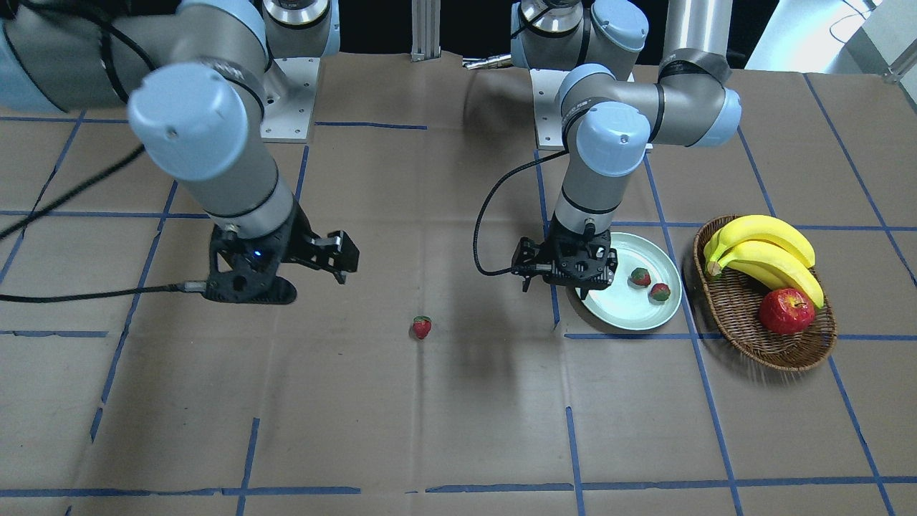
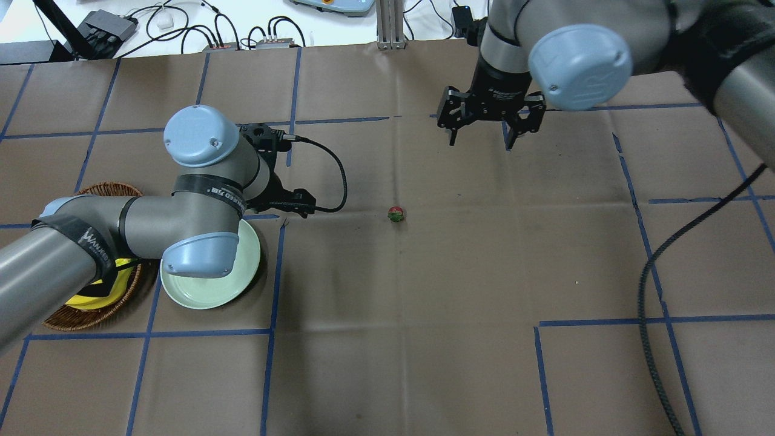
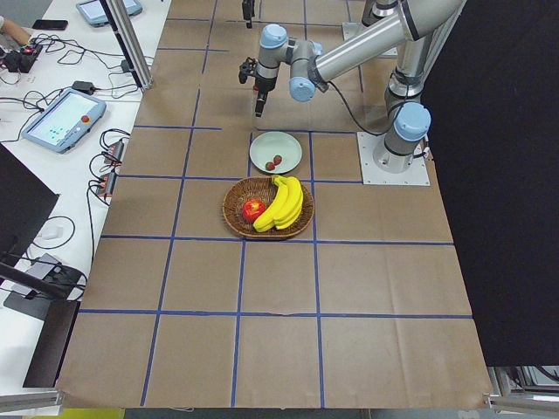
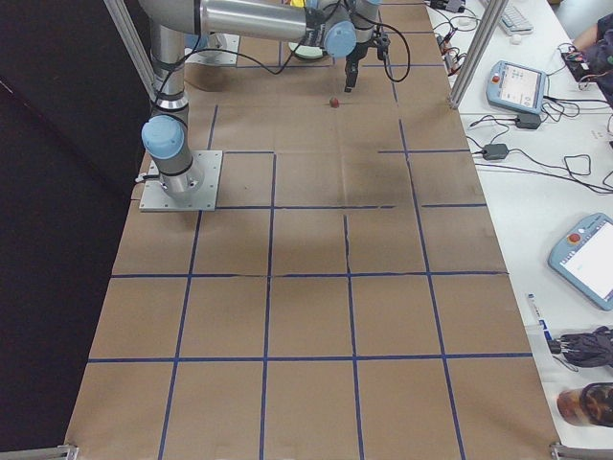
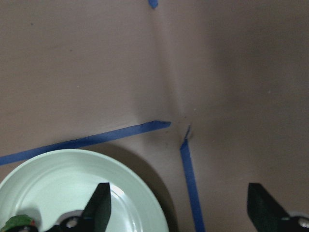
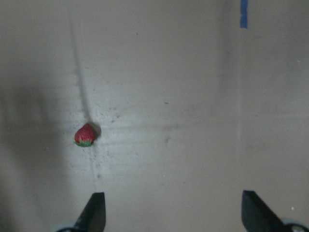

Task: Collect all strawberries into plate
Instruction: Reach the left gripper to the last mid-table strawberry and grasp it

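Observation:
The pale green plate (image 1: 623,309) holds two strawberries (image 1: 640,276) (image 1: 660,292). A third strawberry (image 1: 422,327) lies alone on the brown paper mid-table and also shows in the overhead view (image 2: 396,214) and the right wrist view (image 6: 85,135). My left gripper (image 1: 557,288) is open and empty, hovering over the plate's edge on the side toward mid-table. The left wrist view shows the plate's rim (image 5: 72,179) under one finger. My right gripper (image 2: 480,142) is open and empty, held above the table, apart from the lone strawberry.
An oval wicker basket (image 1: 738,315) stands beside the plate, away from mid-table. It holds a bunch of bananas (image 1: 766,251) and a red apple (image 1: 786,310). Blue tape lines cross the paper. Cables trail from both wrists.

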You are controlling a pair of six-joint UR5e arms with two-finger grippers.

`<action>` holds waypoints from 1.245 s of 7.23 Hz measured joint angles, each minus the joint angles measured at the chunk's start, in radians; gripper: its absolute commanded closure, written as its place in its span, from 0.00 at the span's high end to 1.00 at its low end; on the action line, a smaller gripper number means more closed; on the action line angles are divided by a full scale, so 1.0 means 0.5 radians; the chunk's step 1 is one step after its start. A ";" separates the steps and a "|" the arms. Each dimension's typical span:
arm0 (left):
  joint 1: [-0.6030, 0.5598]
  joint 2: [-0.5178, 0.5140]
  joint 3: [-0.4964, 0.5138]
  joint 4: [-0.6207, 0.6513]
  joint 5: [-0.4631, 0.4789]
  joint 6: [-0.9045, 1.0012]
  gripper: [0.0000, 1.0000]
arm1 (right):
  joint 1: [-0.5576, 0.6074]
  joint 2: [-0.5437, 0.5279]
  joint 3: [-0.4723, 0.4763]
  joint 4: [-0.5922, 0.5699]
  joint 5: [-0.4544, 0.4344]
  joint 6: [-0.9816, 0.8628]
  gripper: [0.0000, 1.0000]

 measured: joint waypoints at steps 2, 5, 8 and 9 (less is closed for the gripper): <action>-0.222 -0.185 0.205 -0.008 -0.030 -0.296 0.99 | -0.060 -0.263 0.035 0.310 -0.058 -0.129 1.00; -0.494 -0.561 0.487 0.013 0.013 -0.523 0.99 | -0.188 -0.620 0.251 0.364 -0.118 -0.282 1.00; -0.548 -0.651 0.520 0.029 0.015 -0.565 0.97 | -0.265 -0.727 0.334 0.287 -0.132 -0.307 1.00; -0.553 -0.656 0.522 0.030 0.012 -0.582 0.87 | -0.268 -0.735 0.348 0.282 -0.135 -0.304 1.00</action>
